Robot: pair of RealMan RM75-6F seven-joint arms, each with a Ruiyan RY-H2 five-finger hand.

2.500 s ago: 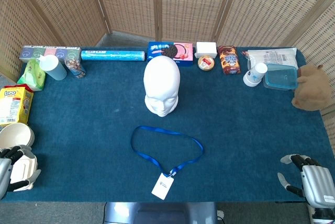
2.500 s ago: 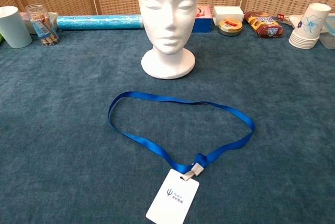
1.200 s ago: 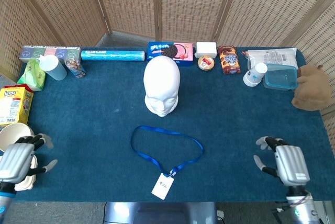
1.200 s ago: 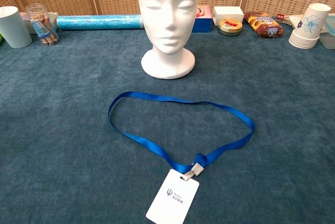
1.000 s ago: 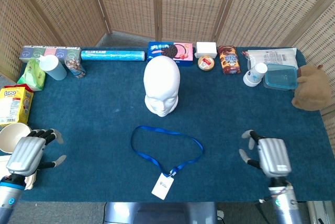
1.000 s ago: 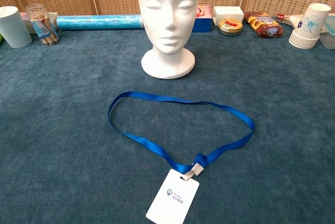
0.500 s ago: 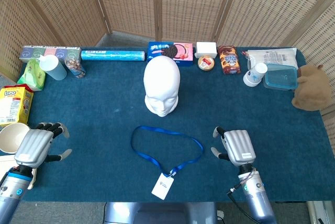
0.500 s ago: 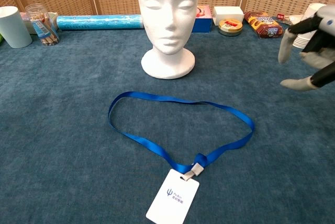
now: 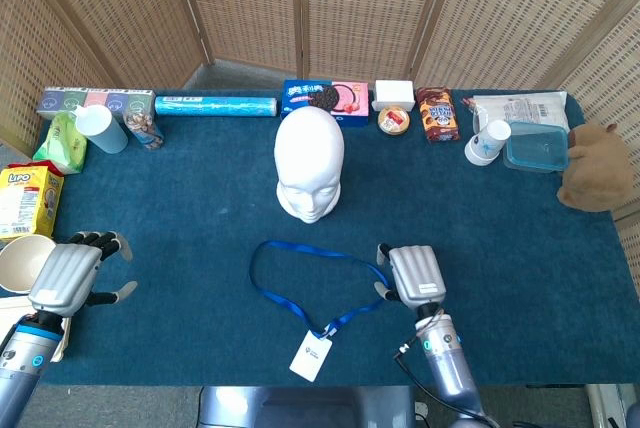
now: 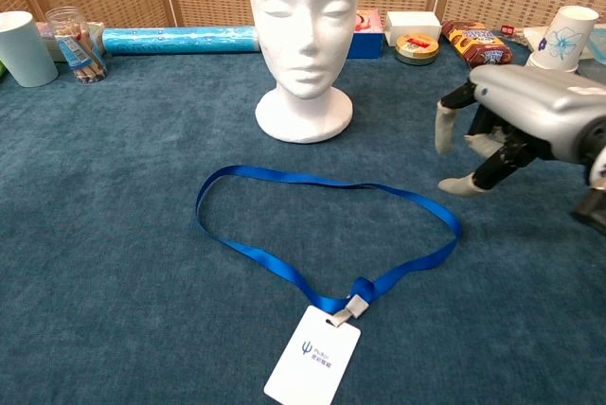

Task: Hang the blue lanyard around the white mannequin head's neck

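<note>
The white mannequin head (image 9: 309, 165) (image 10: 303, 38) stands upright at the table's middle, facing me. In front of it the blue lanyard (image 9: 318, 288) (image 10: 322, 232) lies flat in a loop, with its white badge (image 9: 310, 357) (image 10: 312, 356) at the near end. My right hand (image 9: 415, 274) (image 10: 516, 126) hovers open, palm down, just right of the loop's right bend, fingers apart, touching nothing. My left hand (image 9: 72, 273) is open near the table's left edge, far from the lanyard, and shows only in the head view.
A paper bowl (image 9: 22, 261) and a yellow box (image 9: 25, 198) lie beside my left hand. Along the back stand a cup (image 9: 100, 129), a jar (image 10: 74, 43), a blue roll (image 9: 215, 106), snack boxes (image 9: 324, 98), stacked paper cups (image 10: 561, 46), a plastic container (image 9: 536, 146) and a plush toy (image 9: 595, 166).
My right hand has moved left across the table to the lanyard's right bend. My left hand came up over the left edge and has held still lately. The lanyard has not moved.
</note>
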